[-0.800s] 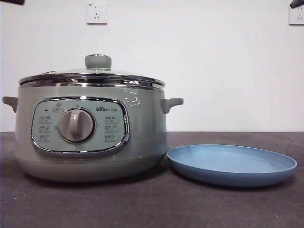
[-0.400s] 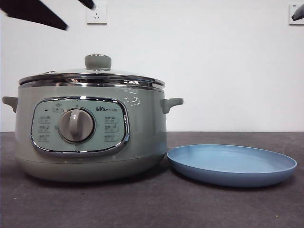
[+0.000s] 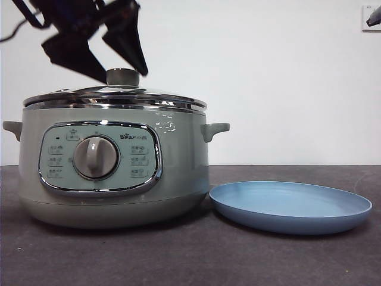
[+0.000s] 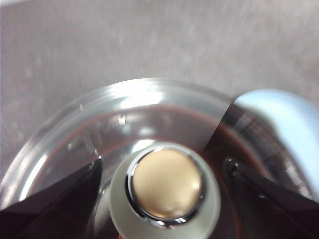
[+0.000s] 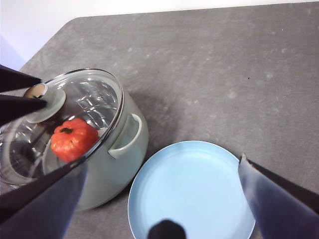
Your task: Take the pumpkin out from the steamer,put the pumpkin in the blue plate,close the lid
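The blue plate [image 3: 291, 206] lies on the table [image 3: 190, 256], just beside the steamer [image 3: 113, 167] and bare. The lid [image 3: 116, 95] sits shut on the steamer. Through its glass, my right wrist view shows the pumpkin [image 5: 74, 139] inside the pot. My left pincer [image 3: 122, 70] is spread wide, its 2 jaws flanking the lid's knob [image 4: 166, 191] without touching it. My right pincer [image 5: 159, 172] is released and grasps nothing; it hangs high above the blue plate, showing in the front view only as a black tip at a top corner.
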Controlling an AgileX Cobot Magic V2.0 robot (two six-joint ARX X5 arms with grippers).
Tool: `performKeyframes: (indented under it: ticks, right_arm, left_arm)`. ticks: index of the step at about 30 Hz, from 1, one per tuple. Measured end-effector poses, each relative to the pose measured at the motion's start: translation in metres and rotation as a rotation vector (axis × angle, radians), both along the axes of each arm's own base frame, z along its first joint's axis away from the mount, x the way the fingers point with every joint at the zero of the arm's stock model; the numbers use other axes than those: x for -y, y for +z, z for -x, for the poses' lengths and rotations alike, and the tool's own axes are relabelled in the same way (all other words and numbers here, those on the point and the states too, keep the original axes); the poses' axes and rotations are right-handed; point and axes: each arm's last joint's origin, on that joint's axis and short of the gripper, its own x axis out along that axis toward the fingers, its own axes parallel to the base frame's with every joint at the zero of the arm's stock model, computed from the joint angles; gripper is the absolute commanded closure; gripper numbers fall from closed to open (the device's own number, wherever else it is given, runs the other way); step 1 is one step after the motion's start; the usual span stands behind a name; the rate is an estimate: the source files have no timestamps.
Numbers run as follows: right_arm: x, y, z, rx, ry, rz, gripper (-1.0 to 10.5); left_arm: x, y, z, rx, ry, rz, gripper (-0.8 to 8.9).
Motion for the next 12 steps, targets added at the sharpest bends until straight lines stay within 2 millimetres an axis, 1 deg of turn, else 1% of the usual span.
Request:
performKeyframes:
  ticks: [2,5,6,7,9,10,11,12]
  right_arm:
    - [0.0000,0.0000,0.0000,0.000,0.000,0.000,4.4]
    - [0.0000,0.0000,0.0000,0.000,0.000,0.000,4.4]
    - [0.0000,0.0000,0.0000,0.000,0.000,0.000,4.4]
    - [0.0000,0.0000,0.0000,0.000,0.000,0.000,4.4]
    - [0.0000,0.0000,0.0000,0.000,0.000,0.000,4.4]
    - [0.0000,0.0000,0.0000,0.000,0.000,0.000,4.4]
    - [0.0000,0.0000,0.0000,0.000,0.000,0.000,4.4]
    - [0.0000,0.0000,0.0000,0.000,0.000,0.000,4.4]
  left_arm:
    - [0.0018,-0.0060,-0.0037,-0.019,0.000,-0.010,4.05]
    - [0.0028,-0.0081,-0.0056,-0.019,-0.003,-0.013,4.19]
    - [0.0028,-0.0081,-0.0055,-0.019,-0.003,-0.014,4.62]
    - [0.0028,-0.0081,-0.0056,-0.019,-0.004,-0.014,5.50]
    - [0.0028,-0.0081,-0.0056,-0.018,-0.004,-0.015,7.56]
    - [0.0028,-0.0079,-0.0057,-0.014,-0.004,-0.019,8.37]
    - [0.0031,-0.0071,-0.0059,-0.003,-0.014,-0.022,8.19]
    - [0.0031,-0.0066,-0.0057,-0.003,-0.018,-0.021,8.21]
